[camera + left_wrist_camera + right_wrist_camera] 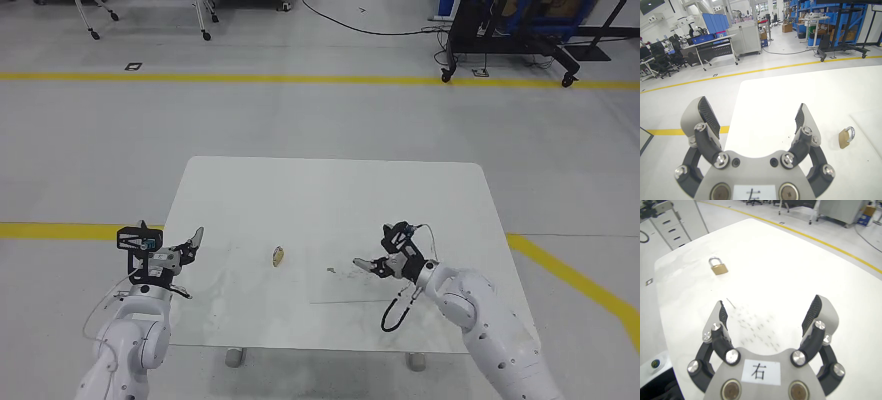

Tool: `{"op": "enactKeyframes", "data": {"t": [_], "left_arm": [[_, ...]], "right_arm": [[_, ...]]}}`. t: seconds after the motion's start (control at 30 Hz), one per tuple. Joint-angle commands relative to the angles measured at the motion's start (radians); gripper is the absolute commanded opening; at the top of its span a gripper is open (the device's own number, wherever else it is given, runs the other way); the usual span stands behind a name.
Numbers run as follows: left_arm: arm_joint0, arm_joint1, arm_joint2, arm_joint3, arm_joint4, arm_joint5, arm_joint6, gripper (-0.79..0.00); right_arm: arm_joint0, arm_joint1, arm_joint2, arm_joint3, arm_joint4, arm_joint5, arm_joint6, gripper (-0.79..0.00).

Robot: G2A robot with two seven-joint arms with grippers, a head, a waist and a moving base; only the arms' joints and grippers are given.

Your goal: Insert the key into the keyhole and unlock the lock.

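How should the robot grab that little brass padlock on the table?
Probably the padlock by its brass body, from above, across the two broad faces: it seems to stand upright on the table, so its broad faces can be pinched.

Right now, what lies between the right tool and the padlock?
In the right wrist view, one small thin object, possibly the key, lies on the table between padlock and right tool, close to the tool.
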Motion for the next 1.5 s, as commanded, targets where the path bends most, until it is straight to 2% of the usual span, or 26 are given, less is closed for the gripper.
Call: {"op": "enactKeyframes", "data": {"t": [0.0, 0.17, 0.23, 0.3, 0.33, 0.4, 0.47, 0.5, 0.57, 0.63, 0.83, 0.97, 1.0, 1.1, 1.13, 1.17, 1.47], "left_arm": [[0.0, 0.0, 0.0, 0.0, 0.0, 0.0, 0.0, 0.0], [0.0, 0.0, 0.0, 0.0, 0.0, 0.0, 0.0, 0.0], [0.0, 0.0, 0.0, 0.0, 0.0, 0.0, 0.0, 0.0], [0.0, 0.0, 0.0, 0.0, 0.0, 0.0, 0.0, 0.0], [0.0, 0.0, 0.0, 0.0, 0.0, 0.0, 0.0, 0.0], [0.0, 0.0, 0.0, 0.0, 0.0, 0.0, 0.0, 0.0], [0.0, 0.0, 0.0, 0.0, 0.0, 0.0, 0.0, 0.0], [0.0, 0.0, 0.0, 0.0, 0.0, 0.0, 0.0, 0.0], [0.0, 0.0, 0.0, 0.0, 0.0, 0.0, 0.0, 0.0], [0.0, 0.0, 0.0, 0.0, 0.0, 0.0, 0.0, 0.0], [0.0, 0.0, 0.0, 0.0, 0.0, 0.0, 0.0, 0.0], [0.0, 0.0, 0.0, 0.0, 0.0, 0.0, 0.0, 0.0], [0.0, 0.0, 0.0, 0.0, 0.0, 0.0, 0.0, 0.0], [0.0, 0.0, 0.0, 0.0, 0.0, 0.0, 0.0, 0.0], [0.0, 0.0, 0.0, 0.0, 0.0, 0.0, 0.0, 0.0], [0.0, 0.0, 0.0, 0.0, 0.0, 0.0, 0.0, 0.0], [0.0, 0.0, 0.0, 0.0, 0.0, 0.0, 0.0, 0.0]], "right_arm": [[0.04, -0.003, -0.027, 0.041, 0.009, -0.058, 0.007, 0.0], [0.127, -0.004, -0.083, 0.124, 0.023, -0.251, 0.039, 0.0], [0.162, -0.005, -0.107, 0.155, 0.011, -0.312, 0.059, -0.055], [0.195, -0.007, -0.133, 0.179, -0.012, -0.329, 0.086, -0.219], [0.212, -0.009, -0.151, 0.182, -0.033, -0.338, 0.101, -0.243], [0.24, -0.013, -0.183, 0.19, -0.069, -0.353, 0.112, -0.219], [0.266, -0.017, -0.21, 0.2, -0.097, -0.365, 0.11, -0.265], [0.28, -0.02, -0.222, 0.209, -0.107, -0.363, 0.108, -0.24], [0.306, -0.026, -0.248, 0.226, -0.126, -0.364, 0.104, -0.308], [0.333, -0.032, -0.273, 0.246, -0.147, -0.349, 0.11, -0.249], [0.387, -0.048, -0.349, 0.28, -0.206, -0.37, 0.102, -0.206], [0.408, -0.052, -0.373, 0.305, -0.239, -0.369, 0.068, -0.302], [0.413, -0.053, -0.377, 0.31, -0.247, -0.369, 0.06, -0.422], [0.424, -0.055, -0.388, 0.326, -0.268, -0.354, 0.048, -0.674], [0.427, -0.056, -0.392, 0.33, -0.269, -0.352, 0.042, -0.754], [0.431, -0.057, -0.394, 0.334, -0.27, -0.349, 0.037, -0.785], [0.453, -0.055, -0.396, 0.348, -0.289, -0.352, -0.014, -0.785]]}}
